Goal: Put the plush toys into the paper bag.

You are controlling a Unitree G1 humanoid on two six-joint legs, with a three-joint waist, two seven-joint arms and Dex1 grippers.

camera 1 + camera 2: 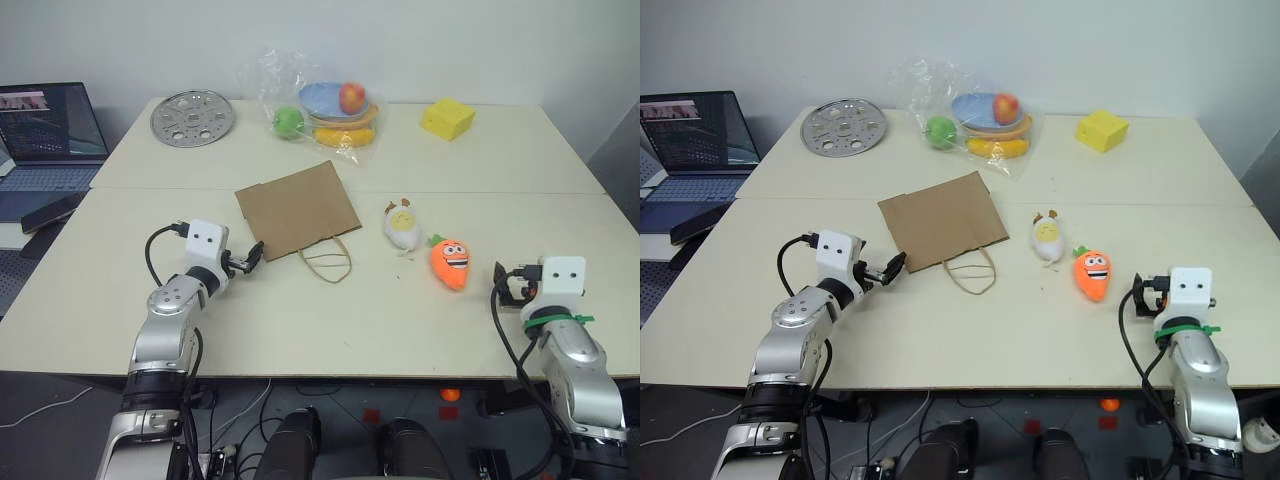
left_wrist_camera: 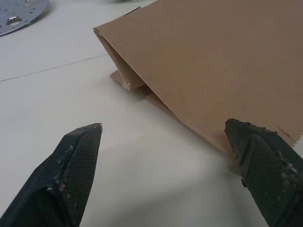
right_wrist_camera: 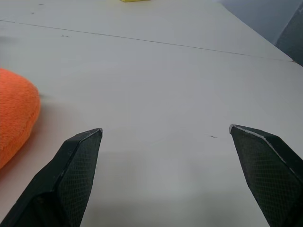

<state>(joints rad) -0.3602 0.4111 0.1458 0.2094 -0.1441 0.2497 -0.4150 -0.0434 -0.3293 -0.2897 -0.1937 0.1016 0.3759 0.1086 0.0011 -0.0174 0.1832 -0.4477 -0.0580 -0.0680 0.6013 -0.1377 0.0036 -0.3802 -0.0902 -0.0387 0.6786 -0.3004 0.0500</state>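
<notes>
The paper bag (image 1: 296, 208) lies flat near the middle of the table (image 1: 300, 320), its loop handles (image 1: 327, 262) pointing toward the near edge, mouth pressed shut. To its right, close beside it, lie the two plush toys: the white egg (image 1: 401, 226) and, just beside it toward the near edge, the orange carrot (image 1: 450, 262).

The left gripper (image 1: 249, 259) sits at the bag's near left corner, fingers spread wide and holding nothing, one finger (image 2: 258, 163) close to the bag's edge. The right gripper (image 3: 165, 177) rests near the table's right near corner, also wide open and empty, with the carrot off to one side of its fingers.

The step in hand looks like opening the bag. A good way would be to pinch only the top layer of paper at the mouth (not both layers, or the bag stays shut), lift it gently, then bring the carrot in with the right gripper, squeezing its soft middle.
</notes>
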